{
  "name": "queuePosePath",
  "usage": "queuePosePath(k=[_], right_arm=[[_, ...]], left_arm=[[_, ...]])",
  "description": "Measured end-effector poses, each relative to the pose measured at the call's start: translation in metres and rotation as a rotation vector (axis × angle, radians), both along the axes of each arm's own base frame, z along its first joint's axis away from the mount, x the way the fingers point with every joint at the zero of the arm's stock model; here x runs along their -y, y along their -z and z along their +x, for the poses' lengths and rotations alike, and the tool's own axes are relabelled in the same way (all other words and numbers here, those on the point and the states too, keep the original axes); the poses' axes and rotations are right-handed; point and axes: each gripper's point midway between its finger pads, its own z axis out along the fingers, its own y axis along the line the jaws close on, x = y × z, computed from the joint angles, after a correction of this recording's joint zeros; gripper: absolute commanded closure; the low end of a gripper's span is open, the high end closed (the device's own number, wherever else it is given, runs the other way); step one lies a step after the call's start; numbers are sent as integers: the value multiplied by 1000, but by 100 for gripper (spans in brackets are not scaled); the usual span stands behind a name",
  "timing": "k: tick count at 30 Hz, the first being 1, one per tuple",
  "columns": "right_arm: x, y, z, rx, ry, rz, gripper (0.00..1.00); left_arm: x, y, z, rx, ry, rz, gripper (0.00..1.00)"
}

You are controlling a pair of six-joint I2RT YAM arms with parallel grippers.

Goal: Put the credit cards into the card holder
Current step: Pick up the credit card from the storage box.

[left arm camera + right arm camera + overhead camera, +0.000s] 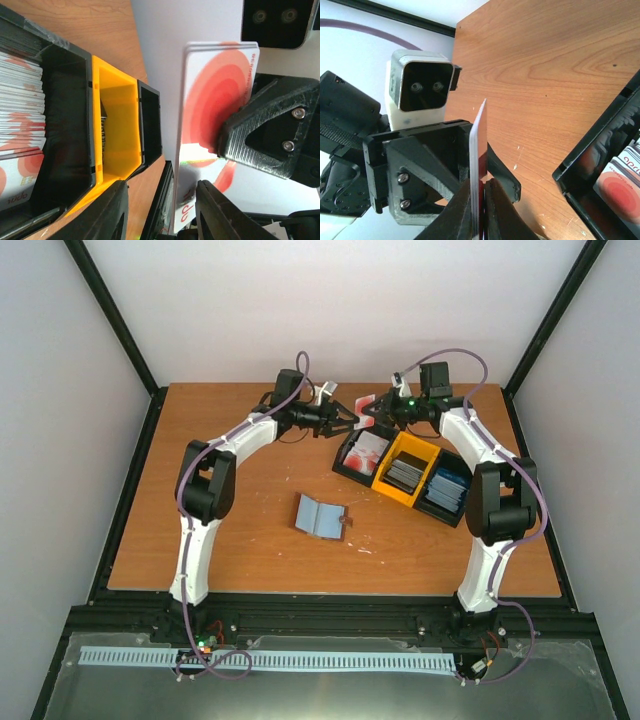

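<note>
My right gripper (pixel 482 200) is shut on a thin stack of white and red credit cards (pixel 480 145), held on edge above the table's far side. In the left wrist view the cards (pixel 215 100) show face-on, pinched by a right finger (pixel 265 135). My left gripper (pixel 160 215) is open, its jaws either side of the stack's lower edge and closing on it. In the top view the left gripper (pixel 347 421) and right gripper (pixel 368 412) meet tip to tip. The brown card holder (pixel 320 515) lies open, lining up, mid-table.
Three bins stand in a row at right: a black one (pixel 350 462) with white and red cards, a yellow one (pixel 386 480) with dark grey cards, a black one (pixel 470 502) with blue cards. The back wall is close behind both grippers.
</note>
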Motion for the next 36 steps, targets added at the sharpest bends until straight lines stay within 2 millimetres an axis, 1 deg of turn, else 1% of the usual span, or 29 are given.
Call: queuePosePath(k=[4,9,10,14,20,22,25,30,34,36], right_arm=[[-1,-2,0,-1,-7,13,95],[-2,-4,-3,-4,-23,26,91],[-2,-4,-3,-6,-27,26,90],[0,-4,-3,-3,-34,31,85],[7,-2,-6,-3,-19,71,78],[11,-6,-9,1,-7,98,75],[20,-16,-10,21,17,135,74],[26,-43,-15,91,41,186,75],[29,-54,-22,123,63,238,84],[30,-58,-21,135,70,263,84]], left_arm=[[3,-3,0,-2,24,-18,78],[5,-14,-2,12,54,-54,97],[5,-15,-3,11,59,-60,99],[6,-22,-5,31,82,-83,99],[6,-25,-8,41,101,-95,99],[6,-29,-9,55,112,-106,99],[5,-36,-13,79,125,-122,99],[3,-53,-19,119,144,-153,99],[0,-72,-23,149,155,-181,99],[-2,-80,-24,159,160,-195,99]])
